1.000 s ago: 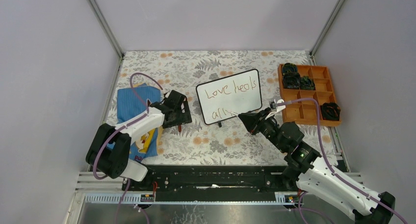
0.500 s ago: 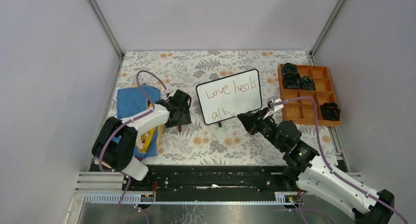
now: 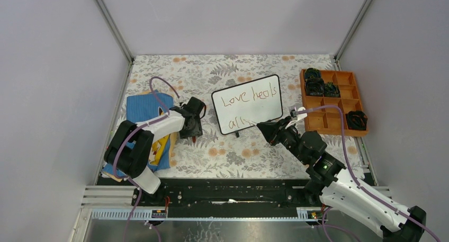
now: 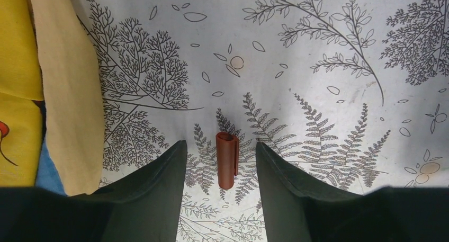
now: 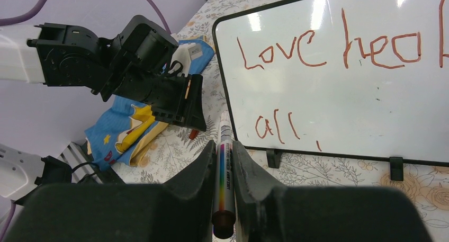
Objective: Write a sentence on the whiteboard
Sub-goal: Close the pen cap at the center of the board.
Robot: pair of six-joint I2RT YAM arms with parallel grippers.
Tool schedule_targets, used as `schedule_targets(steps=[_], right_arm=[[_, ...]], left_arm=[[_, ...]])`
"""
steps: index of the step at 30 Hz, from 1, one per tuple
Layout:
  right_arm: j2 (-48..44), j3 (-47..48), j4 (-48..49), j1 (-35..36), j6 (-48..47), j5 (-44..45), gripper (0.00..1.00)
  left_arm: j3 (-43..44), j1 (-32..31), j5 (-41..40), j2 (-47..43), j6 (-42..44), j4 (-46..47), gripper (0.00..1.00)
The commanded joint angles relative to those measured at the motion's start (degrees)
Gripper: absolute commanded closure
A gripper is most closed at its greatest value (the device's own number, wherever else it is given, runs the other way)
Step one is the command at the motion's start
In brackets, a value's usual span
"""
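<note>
The whiteboard point(image 3: 247, 103) stands tilted mid-table. The sentence point(image 3: 249, 96) reads "Love heals" in red-brown, with "all" point(image 3: 236, 122) below. Both show in the right wrist view: the board point(image 5: 344, 101) and the sentence point(image 5: 328, 47). My right gripper point(image 3: 263, 128) is shut on a grey marker point(image 5: 223, 173) with a rainbow stripe. The marker tip is in front of the board's lower part, near "all". My left gripper point(image 3: 193, 128) is open and low over the table. Its jaws stand on either side of a red-brown marker cap point(image 4: 226, 160) lying on the tablecloth, apart from both fingers.
An orange compartment tray point(image 3: 339, 107) with black items stands at the right. A blue and yellow cloth point(image 3: 147, 126) lies at the left under the left arm, and it also shows in the left wrist view point(image 4: 32, 83). The floral tablecloth point(image 3: 227, 152) covers the table.
My left arm has swung in and its gripper has shifted slightly right, down over the cap. My right gripper with the marker has barely moved. The writing is unchanged.
</note>
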Motion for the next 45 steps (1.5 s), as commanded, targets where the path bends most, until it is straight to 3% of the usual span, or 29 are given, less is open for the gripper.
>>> schedule_targets(steps=[1, 14, 31, 45], right_arm=[[-0.8, 2.8, 1.5, -0.3, -1.1, 0.9, 1.00], [-2.0, 3.0, -0.1, -0.3, -1.2, 1.3, 1.00], [-5.4, 2.1, -2.0, -0.3, -1.2, 2.4, 1.00], [-7.2, 2.1, -3.3, -0.3, -1.4, 3.0, 1.00]], left_arm=[[0.7, 0.4, -0.8, 1.1, -0.1, 0.0, 0.44], [0.2, 0.4, -0.5, 2.5, -0.9, 0.6, 0.50], [0.6, -1.3, -7.1, 4.0, -3.5, -2.6, 0.54], [-1.4, -1.9, -2.3, 4.0, -4.8, -1.0, 0.57]])
